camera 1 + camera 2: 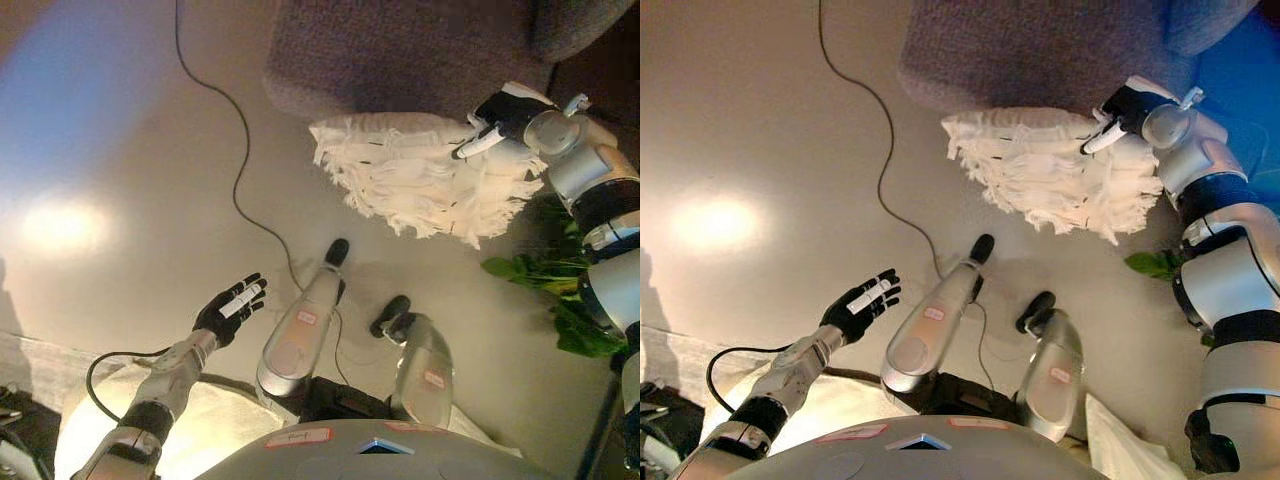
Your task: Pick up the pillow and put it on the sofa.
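We count one white, shaggy, fringed fabric pillow (420,180), and it hangs from our right hand in front of one dark grey upholstered sofa (400,55), its fringe hanging out over the pale beige floor (120,130). The pillow is not up on the seat; it is held up by our right hand, on its way to the sofa.

Our right hand (497,118) is at the pillow's right end, its dark fingers curled onto the top edge of the fluff, with one white-tipped finger (474,146) laid across the pile. Our left hand (230,305) hangs over bare floor well apart from the pillow, palm spread and fingers straight, holding nothing.

One thin black cable (240,150) snakes across the floor from the top of the view. One green leafy plant (560,290) shows at the right edge, just below the pillow's right end.
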Motion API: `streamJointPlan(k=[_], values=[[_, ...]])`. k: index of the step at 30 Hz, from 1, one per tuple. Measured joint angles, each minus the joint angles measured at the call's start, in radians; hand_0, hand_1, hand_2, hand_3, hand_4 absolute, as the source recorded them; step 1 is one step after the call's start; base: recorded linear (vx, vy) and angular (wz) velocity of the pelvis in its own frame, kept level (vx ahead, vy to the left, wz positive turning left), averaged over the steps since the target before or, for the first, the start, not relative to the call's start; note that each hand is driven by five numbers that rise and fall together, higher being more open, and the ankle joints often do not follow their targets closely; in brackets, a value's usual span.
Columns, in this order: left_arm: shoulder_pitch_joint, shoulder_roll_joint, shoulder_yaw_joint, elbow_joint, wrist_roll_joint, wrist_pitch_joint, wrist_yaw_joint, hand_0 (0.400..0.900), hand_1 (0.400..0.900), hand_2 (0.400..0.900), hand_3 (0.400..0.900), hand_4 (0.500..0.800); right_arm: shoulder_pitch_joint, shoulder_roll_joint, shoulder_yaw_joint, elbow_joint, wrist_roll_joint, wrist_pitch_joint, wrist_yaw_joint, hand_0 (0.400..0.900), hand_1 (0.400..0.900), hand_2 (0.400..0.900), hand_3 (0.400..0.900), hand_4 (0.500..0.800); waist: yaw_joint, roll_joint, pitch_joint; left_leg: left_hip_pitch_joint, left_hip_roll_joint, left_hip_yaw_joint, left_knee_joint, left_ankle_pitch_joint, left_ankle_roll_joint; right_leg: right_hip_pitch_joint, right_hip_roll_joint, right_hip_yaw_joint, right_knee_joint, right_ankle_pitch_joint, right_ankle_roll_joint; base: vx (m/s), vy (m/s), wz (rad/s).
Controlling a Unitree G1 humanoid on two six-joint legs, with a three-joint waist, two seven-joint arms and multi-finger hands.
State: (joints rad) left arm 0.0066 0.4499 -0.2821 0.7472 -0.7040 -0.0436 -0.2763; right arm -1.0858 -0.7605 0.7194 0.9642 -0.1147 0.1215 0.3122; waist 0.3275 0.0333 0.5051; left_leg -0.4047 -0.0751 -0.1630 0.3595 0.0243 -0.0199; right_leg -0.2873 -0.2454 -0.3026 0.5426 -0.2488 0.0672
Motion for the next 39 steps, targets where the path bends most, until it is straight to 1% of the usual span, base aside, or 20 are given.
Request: streamJointPlan(k=[3, 4, 6, 7, 9, 12, 13, 15, 17, 19, 22, 24, 25, 27, 28, 30, 33, 35, 37, 39], values=[[-0.029, -0.026, 0.014, 0.066, 0.044, 0.010, 0.013, 0.900, 0.900, 0.900, 0.900, 0.800, 0.007, -0.023, 0.000, -0.034, 0.000, -0.025, 0.040, 0.400, 0.400, 0.400, 0.400, 0.500, 0.000, -0.028, -0.014, 0.073, 0.027, -0.006, -0.095, 0.033, -0.012, 0.068, 0.034, -0.015, -0.093, 0.037, -0.005, 0.17, -0.043, -0.01], [-0.034, -0.039, 0.042, 0.087, 0.069, 0.020, 0.012, 0.900, 0.900, 0.900, 0.900, 0.800, 0.018, -0.038, 0.000, -0.072, -0.005, -0.025, 0.058, 0.400, 0.400, 0.400, 0.400, 0.500, 0.000, -0.038, -0.020, 0.096, 0.037, -0.006, -0.124, 0.042, -0.015, 0.091, 0.045, -0.018, -0.124, 0.047, -0.009, 0.19, -0.027, 0.00], [-0.040, -0.057, 0.074, 0.130, 0.116, 0.046, 0.037, 0.900, 0.900, 0.900, 0.900, 0.800, 0.043, -0.071, -0.001, -0.173, -0.008, -0.028, 0.116, 0.400, 0.400, 0.400, 0.400, 0.500, -0.016, -0.052, -0.030, 0.156, 0.048, -0.012, -0.182, 0.056, -0.019, 0.156, 0.061, -0.032, -0.188, 0.064, -0.008, 0.18, -0.010, 0.03], [-0.034, -0.057, 0.074, 0.149, 0.129, 0.053, 0.041, 0.900, 0.900, 0.900, 0.900, 0.800, 0.052, -0.074, -0.001, -0.209, -0.008, -0.035, 0.138, 0.400, 0.400, 0.400, 0.400, 0.500, -0.025, -0.063, -0.045, 0.180, 0.049, -0.017, -0.205, 0.059, -0.020, 0.180, 0.064, -0.036, -0.209, 0.065, -0.006, 0.20, -0.009, 0.06], [-0.034, -0.066, 0.079, 0.205, 0.162, 0.059, 0.049, 0.900, 0.900, 0.900, 0.900, 0.800, 0.069, -0.089, -0.001, -0.273, -0.008, -0.041, 0.187, 0.400, 0.400, 0.400, 0.400, 0.500, -0.028, -0.083, -0.090, 0.212, 0.057, -0.015, -0.244, 0.063, -0.021, 0.218, 0.078, -0.038, -0.264, 0.080, -0.004, 0.21, -0.013, 0.06], [-0.026, -0.077, 0.084, 0.264, 0.201, 0.069, 0.051, 0.900, 0.900, 0.900, 0.900, 0.800, 0.077, -0.120, -0.001, -0.350, -0.006, -0.059, 0.243, 0.400, 0.400, 0.400, 0.400, 0.500, -0.040, -0.102, -0.144, 0.269, 0.061, -0.029, -0.292, 0.064, -0.022, 0.308, 0.098, -0.064, -0.370, 0.109, 0.003, 0.20, -0.010, 0.10], [-0.022, -0.081, 0.087, 0.277, 0.203, 0.070, 0.051, 0.900, 0.900, 0.900, 0.900, 0.800, 0.077, -0.125, -0.004, -0.370, -0.005, -0.066, 0.251, 0.400, 0.400, 0.400, 0.400, 0.500, -0.043, -0.110, -0.163, 0.282, 0.060, -0.028, -0.305, 0.065, -0.023, 0.331, 0.104, -0.069, -0.401, 0.118, 0.006, 0.17, -0.001, 0.11], [-0.016, -0.091, 0.101, 0.310, 0.239, 0.073, 0.051, 0.900, 0.900, 0.900, 0.900, 0.800, 0.071, -0.125, -0.017, -0.379, 0.016, -0.082, 0.263, 0.400, 0.400, 0.400, 0.400, 0.500, -0.043, -0.125, -0.203, 0.304, 0.060, -0.031, -0.326, 0.065, -0.023, 0.372, 0.115, -0.076, -0.462, 0.135, 0.009, 0.14, 0.005, 0.12], [-0.005, -0.094, 0.104, 0.318, 0.252, 0.074, 0.050, 0.900, 0.900, 0.900, 0.900, 0.800, 0.062, -0.126, -0.026, -0.376, 0.032, -0.088, 0.263, 0.400, 0.400, 0.400, 0.400, 0.500, -0.041, -0.134, -0.225, 0.322, 0.057, -0.035, -0.340, 0.065, -0.023, 0.405, 0.123, -0.083, -0.501, 0.146, 0.011, 0.12, 0.012, 0.16], [-0.001, -0.097, 0.105, 0.328, 0.279, 0.073, 0.048, 0.900, 0.900, 0.900, 0.900, 0.800, 0.022, -0.129, -0.020, -0.350, 0.049, -0.089, 0.265, 0.400, 0.400, 0.400, 0.400, 0.500, -0.039, -0.134, -0.235, 0.329, 0.057, -0.037, -0.345, 0.066, -0.025, 0.429, 0.130, -0.090, -0.541, 0.163, 0.010, 0.07, 0.012, 0.15], [0.000, -0.098, 0.105, 0.349, 0.301, 0.073, 0.046, 0.900, 0.900, 0.900, 0.900, 0.800, -0.054, -0.129, -0.006, -0.254, 0.082, -0.089, 0.265, 0.400, 0.400, 0.400, 0.400, 0.500, -0.019, -0.127, -0.244, 0.328, 0.058, -0.041, -0.348, 0.066, -0.027, 0.446, 0.137, -0.095, -0.580, 0.182, 0.009, 0.04, 0.019, 0.14], [0.007, -0.096, 0.105, 0.356, 0.308, 0.073, 0.044, 0.900, 0.900, 0.900, 0.900, 0.800, -0.094, -0.128, -0.005, -0.189, 0.084, -0.088, 0.264, 0.400, 0.400, 0.400, 0.400, 0.500, -0.010, -0.121, -0.248, 0.322, 0.056, -0.051, -0.348, 0.068, -0.029, 0.449, 0.141, -0.099, -0.592, 0.186, 0.009, 0.04, 0.019, 0.14], [0.011, -0.094, 0.105, 0.358, 0.311, 0.074, 0.043, 0.900, 0.900, 0.900, 0.900, 0.800, -0.106, -0.128, -0.005, -0.163, 0.086, -0.088, 0.263, 0.400, 0.400, 0.400, 0.400, 0.500, 0.005, -0.119, -0.249, 0.320, 0.056, -0.052, -0.349, 0.069, -0.031, 0.450, 0.139, -0.101, -0.595, 0.187, 0.009, 0.04, 0.009, 0.14], [0.017, -0.095, 0.105, 0.366, 0.314, 0.073, 0.038, 0.900, 0.900, 0.900, 0.900, 0.800, -0.133, -0.123, 0.003, -0.094, 0.099, -0.085, 0.261, 0.400, 0.400, 0.400, 0.400, 0.500, 0.017, -0.114, -0.251, 0.315, 0.056, -0.061, -0.350, 0.071, -0.033, 0.452, 0.142, -0.112, -0.601, 0.188, 0.008, 0.01, -0.006, 0.12], [0.022, -0.095, 0.105, 0.367, 0.315, 0.073, 0.035, 0.900, 0.900, 0.900, 0.900, 0.800, -0.140, -0.122, 0.004, -0.076, 0.104, -0.077, 0.261, 0.400, 0.400, 0.400, 0.400, 0.500, 0.030, -0.112, -0.253, 0.310, 0.056, -0.065, -0.350, 0.072, -0.035, 0.450, 0.144, -0.116, -0.604, 0.188, 0.007, -0.05, -0.027, 0.17], [0.028, -0.095, 0.105, 0.365, 0.314, 0.073, 0.026, 0.900, 0.900, 0.900, 0.900, 0.800, -0.147, -0.117, 0.005, -0.047, 0.106, -0.059, 0.258, 0.400, 0.400, 0.400, 0.400, 0.500, 0.042, -0.107, -0.255, 0.290, 0.057, -0.076, -0.349, 0.076, -0.039, 0.437, 0.149, -0.124, -0.606, 0.190, 0.005, -0.14, -0.054, 0.17], [0.027, -0.094, 0.102, 0.352, 0.314, 0.060, 0.008, 0.900, 0.900, 0.900, 0.900, 0.800, -0.192, -0.093, 0.023, 0.045, 0.122, -0.035, 0.224, 0.400, 0.400, 0.400, 0.400, 0.500, 0.042, -0.098, -0.257, 0.225, 0.066, -0.087, -0.349, 0.094, -0.046, 0.379, 0.162, -0.136, -0.605, 0.199, -0.005, -0.18, -0.048, 0.12], [0.024, -0.092, 0.096, 0.344, 0.306, 0.055, -0.002, 0.900, 0.900, 0.900, 0.900, 0.800, -0.200, -0.091, 0.022, 0.085, 0.143, -0.017, 0.200, 0.400, 0.400, 0.400, 0.400, 0.500, 0.058, -0.083, -0.249, 0.201, 0.069, -0.091, -0.350, 0.101, -0.048, 0.352, 0.166, -0.139, -0.601, 0.200, -0.007, -0.11, 0.007, 0.09], [0.026, -0.092, 0.088, 0.330, 0.297, 0.045, -0.011, 0.900, 0.900, 0.900, 0.900, 0.800, -0.221, -0.091, 0.023, 0.119, 0.154, -0.007, 0.191, 0.400, 0.400, 0.400, 0.400, 0.500, 0.064, -0.060, -0.235, 0.191, 0.069, -0.096, -0.354, 0.108, -0.048, 0.343, 0.166, -0.143, -0.601, 0.202, -0.006, -0.11, 0.023, 0.13], [0.026, -0.089, 0.083, 0.295, 0.290, 0.039, -0.019, 0.900, 0.900, 0.900, 0.900, 0.800, -0.258, -0.095, 0.022, 0.155, 0.168, 0.006, 0.178, 0.400, 0.400, 0.400, 0.400, 0.500, 0.064, -0.036, -0.221, 0.175, 0.070, -0.102, -0.361, 0.119, -0.049, 0.326, 0.168, -0.148, -0.600, 0.207, -0.007, -0.09, 0.024, 0.16]])
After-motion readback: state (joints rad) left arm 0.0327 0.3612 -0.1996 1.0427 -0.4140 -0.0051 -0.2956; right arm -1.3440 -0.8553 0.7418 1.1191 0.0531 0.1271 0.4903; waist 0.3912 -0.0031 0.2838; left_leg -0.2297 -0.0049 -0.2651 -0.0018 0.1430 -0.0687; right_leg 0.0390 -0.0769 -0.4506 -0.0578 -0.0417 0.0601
